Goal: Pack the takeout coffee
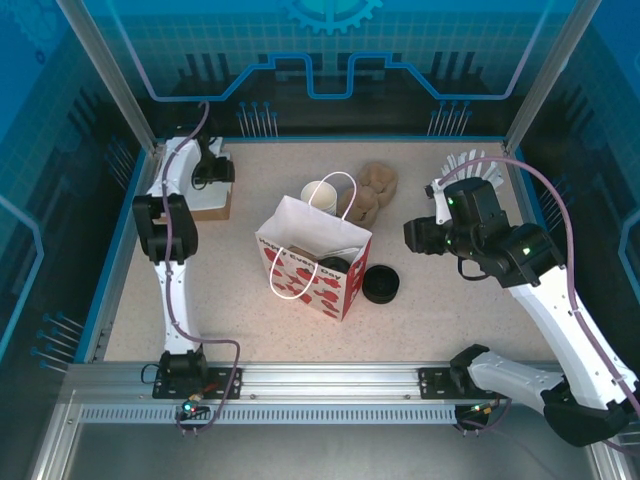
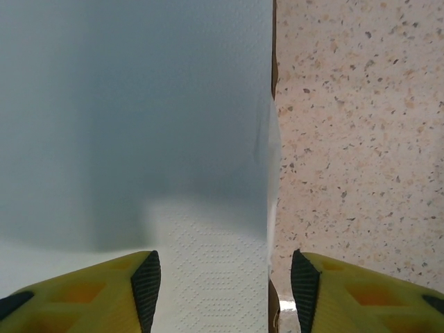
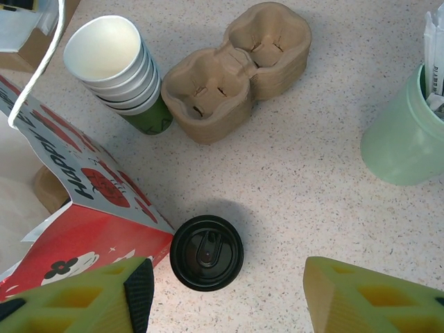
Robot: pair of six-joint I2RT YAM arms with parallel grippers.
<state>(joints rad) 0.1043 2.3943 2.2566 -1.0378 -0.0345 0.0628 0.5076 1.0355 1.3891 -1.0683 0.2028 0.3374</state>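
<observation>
A stack of nested green-walled paper cups (image 3: 118, 69) with white rims, the takeout coffee cups, stands behind the red-and-white gift bag (image 3: 83, 229); from above the stack (image 1: 322, 194) sits at the table's middle back. My right gripper (image 3: 229, 291) hangs open over a black lid (image 3: 207, 252) lying flat beside the bag, nothing between its fingers. In the top view the right gripper (image 1: 416, 238) is right of the bag (image 1: 310, 258) and the lid (image 1: 380, 283). My left gripper (image 2: 225, 291) is open just above a white embossed napkin (image 2: 208, 277), over the brown box (image 1: 212, 205) at back left.
A brown pulp cup carrier (image 3: 239, 66) lies right of the cup stack. A pale mint cup of white sticks (image 3: 406, 135) stands at the back right. Something dark and round (image 1: 333, 265) sits inside the bag. Bare speckled tabletop (image 3: 333, 208) lies between lid and mint cup.
</observation>
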